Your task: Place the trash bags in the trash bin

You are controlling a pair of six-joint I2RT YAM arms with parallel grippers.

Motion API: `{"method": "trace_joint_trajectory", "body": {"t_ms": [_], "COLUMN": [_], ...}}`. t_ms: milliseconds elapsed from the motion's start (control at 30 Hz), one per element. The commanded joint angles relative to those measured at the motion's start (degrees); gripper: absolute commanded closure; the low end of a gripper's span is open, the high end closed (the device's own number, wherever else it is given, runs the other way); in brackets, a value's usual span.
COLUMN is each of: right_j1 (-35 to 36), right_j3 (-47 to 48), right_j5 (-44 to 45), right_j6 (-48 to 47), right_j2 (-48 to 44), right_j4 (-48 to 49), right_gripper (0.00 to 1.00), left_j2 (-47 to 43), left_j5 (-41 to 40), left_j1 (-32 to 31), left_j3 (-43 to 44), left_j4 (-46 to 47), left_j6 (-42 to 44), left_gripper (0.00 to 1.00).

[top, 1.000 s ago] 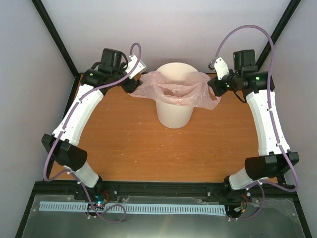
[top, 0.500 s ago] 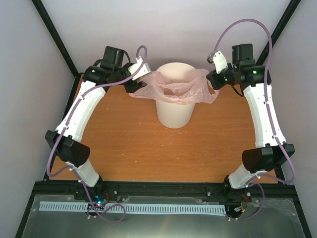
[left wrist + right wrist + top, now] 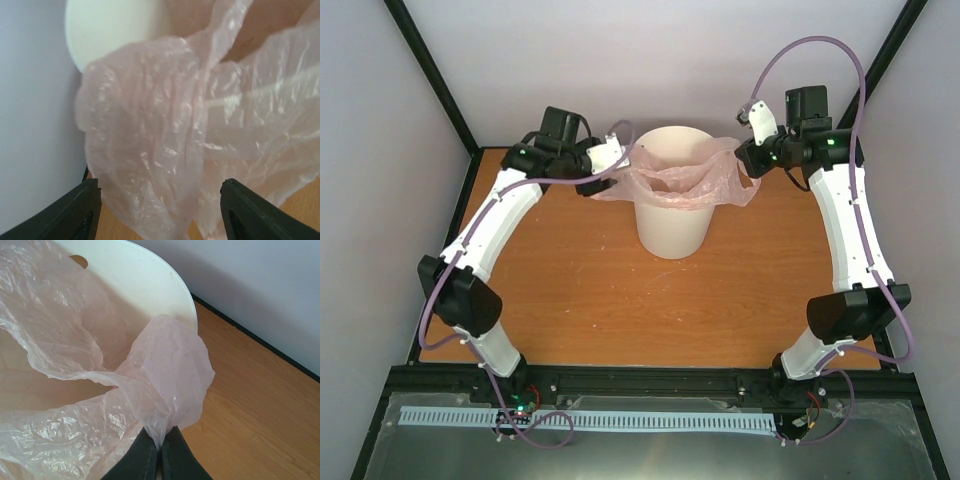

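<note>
Left gripper (image 3: 596, 182), seen from the top camera, sits just beside the left rim of the plain white round plastic bin (image 3: 670, 228), against the edge of the thin, translucent pale pink plastic bag (image 3: 685, 186). The right gripper (image 3: 748, 168) is at the opposite rim, at the bag's right edge. The bag is stretched across the bin's mouth between the two grippers. Its middle sags into the opening and its edges spill over the rim on both sides. The bin stands upright near the far edge of the orange-brown wooden table (image 3: 610, 300).

From the left wrist camera, the left gripper (image 3: 160, 186) is released. Its two black fingers (image 3: 80, 210) stand wide apart at the bottom corners of the view. A crumpled fold of the bag (image 3: 145, 130) hangs loose in the gap between them, and neither finger pinches it. Behind the plastic the bin's white wall (image 3: 115, 30) shows at the upper left, next to the pale grey wall (image 3: 30, 125). A sliver of the table shows at the lower right.

From the right wrist camera, the right gripper (image 3: 160, 442) is clenched on the bag (image 3: 172, 370). Its dark fingers meet with a gathered point of the film caught between their tips. From there the plastic runs up over the bin's rim (image 3: 155, 280) and down inside the bin. The table (image 3: 260, 405) lies to the right, where it meets the wall (image 3: 250, 280).
</note>
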Motion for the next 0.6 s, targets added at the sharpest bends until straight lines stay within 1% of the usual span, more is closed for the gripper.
{"method": "trace_joint_trajectory", "body": {"t_ms": [0,100,233,433,500,567], "right_j1": [0.2,0.2,0.2,0.2,0.2,0.2], "right_j3": [1.7,1.6,1.2,0.7,0.6,0.7], "right_j5": [0.1,0.2,0.4,0.9,0.9,1.1], "right_j6": [1.0,1.1,1.1,1.1,1.2,1.1], "right_j2": [0.5,0.5,0.2,-0.2,-0.3,-0.3], "right_j4": [1.0,1.0,1.1,1.3,1.4,1.5], "right_gripper": [0.97,0.97,0.97,0.97,0.97,0.97], "left_j2": [-5.2,-7.8,-8.5,-8.0,-7.4,-6.6], "left_j5": [-4.0,-8.4,-10.0,-9.5,-9.4,-9.3], "left_j1": [-1.6,-2.8,-3.0,-3.0,-3.0,-3.0], "left_j3": [-6.7,-12.1,-12.7,-10.9,-10.2,-9.3], "left_j4": [10.4,18.6,23.9,25.8,25.6,24.9], "left_j6": [7.4,8.9,8.5,7.2,7.1,7.0], "left_gripper": [0.33,0.33,0.35,0.4,0.45,0.52]}}
